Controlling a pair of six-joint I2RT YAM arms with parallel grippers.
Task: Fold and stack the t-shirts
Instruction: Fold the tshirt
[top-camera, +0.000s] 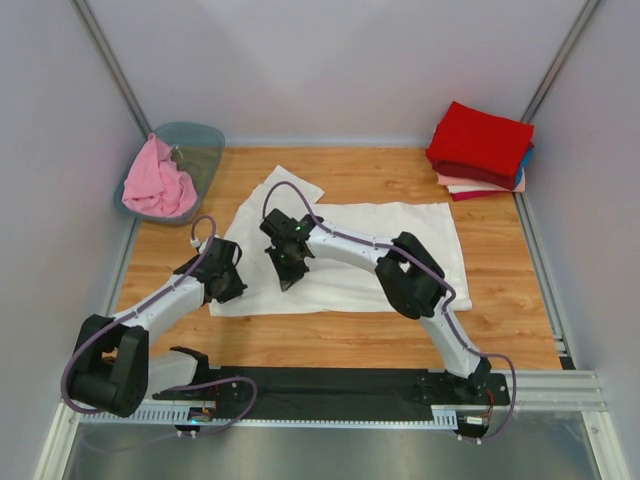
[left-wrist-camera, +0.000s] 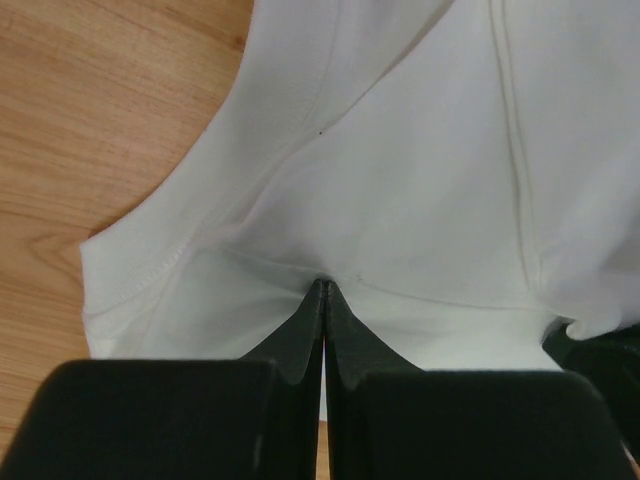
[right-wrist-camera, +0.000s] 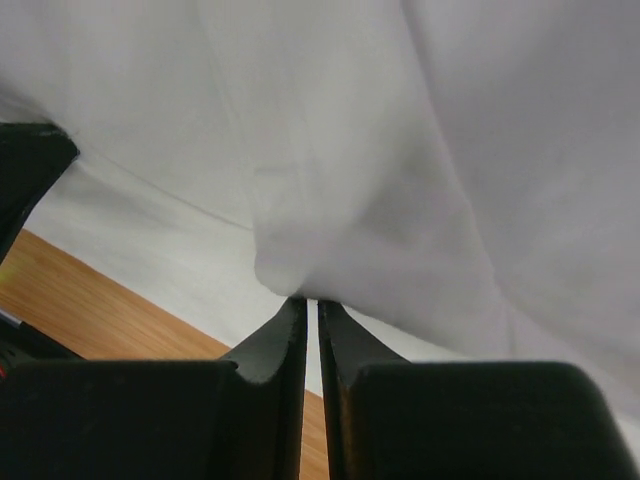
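Though mostly flat, white t-shirt pinched tight inside left pincer and right pincer

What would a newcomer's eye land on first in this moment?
The large white t-shirt spread across the middle of the table, with the left claw and right claw both pinching fabric near its left end. After that, the red-topped stack of folded shirts in the far right corner, and the pink shirt draped in the tub at far left.
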